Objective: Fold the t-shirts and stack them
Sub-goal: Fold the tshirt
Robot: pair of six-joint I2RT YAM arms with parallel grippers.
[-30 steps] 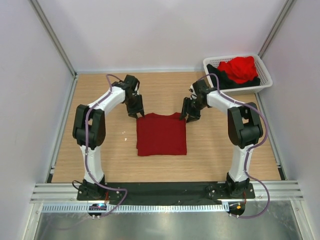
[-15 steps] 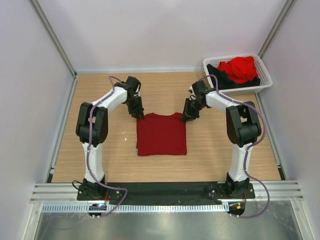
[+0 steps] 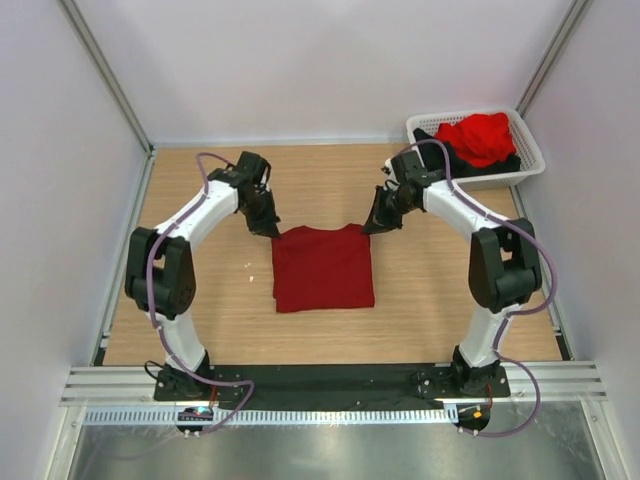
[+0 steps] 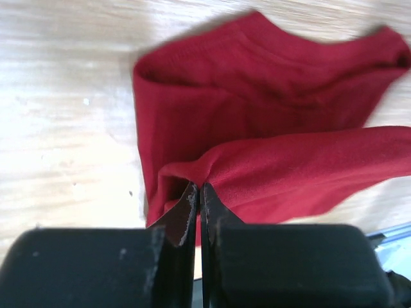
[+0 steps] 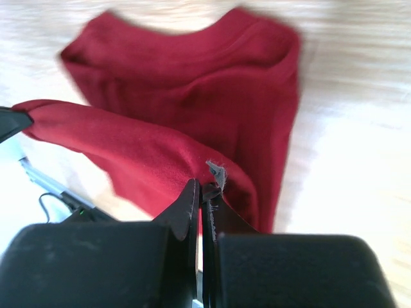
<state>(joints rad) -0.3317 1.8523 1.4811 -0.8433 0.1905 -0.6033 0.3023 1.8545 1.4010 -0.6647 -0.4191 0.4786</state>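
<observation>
The dark crimson t-shirt point(image 3: 323, 270) lies folded at the centre of the bench point(image 3: 200, 300), collar toward the top of the frame. The left end effector point(image 3: 272, 231) pinches its upper left corner and the right end effector point(image 3: 372, 226) pinches the upper right one. Bench wood shows on every side. At the upper right, the white basket point(image 3: 533, 150) holds a bright red t-shirt point(image 3: 478, 137) over a black t-shirt point(image 3: 445, 160).

The dark crimson t-shirt point(image 3: 323, 268) was plain, with no print, and lay on a worktop point(image 3: 440, 300) of pale wood grain. At the far right, the white latticed basket point(image 3: 531, 160) showed a brighter red t-shirt point(image 3: 483, 137) and a black t-shirt point(image 3: 500, 164). The left arm point(image 3: 200, 215) and right arm point(image 3: 460, 210) were white with black joints and purple cables point(image 3: 207, 158). The left claw point(image 4: 198, 189) and right claw point(image 5: 200, 187) were matte black, each with crimson cloth between its fingers. A black strip point(image 3: 330, 378) ran along the near edge.
</observation>
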